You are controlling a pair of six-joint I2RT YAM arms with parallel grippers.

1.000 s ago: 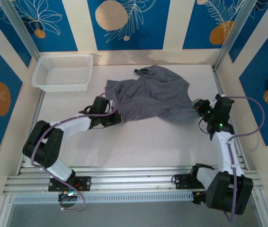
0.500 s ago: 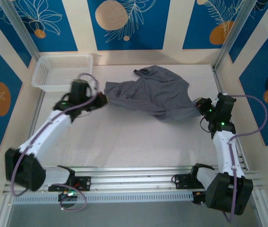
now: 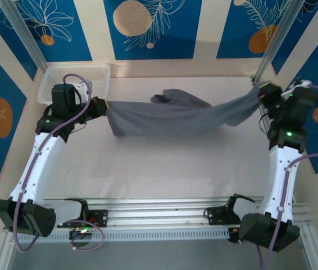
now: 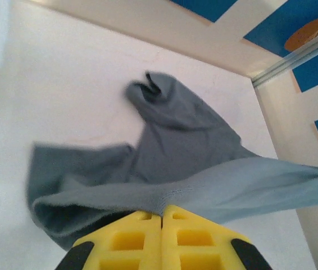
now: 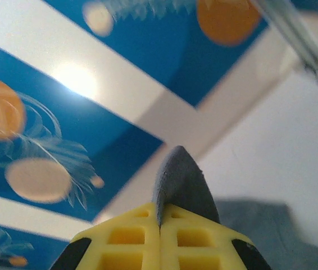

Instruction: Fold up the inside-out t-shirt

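Tabletop overhead: basket near t-shirt

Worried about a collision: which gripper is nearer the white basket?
Left. The left gripper, shut on the t-shirt, is just beside the basket; the right gripper holds the other end across the table.

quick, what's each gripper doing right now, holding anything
Left gripper: closed, pinching an edge of the t-shirt.
Right gripper: closed, pinching the t-shirt at its opposite end.

The t-shirt spans left hand to right hand (basket far left).
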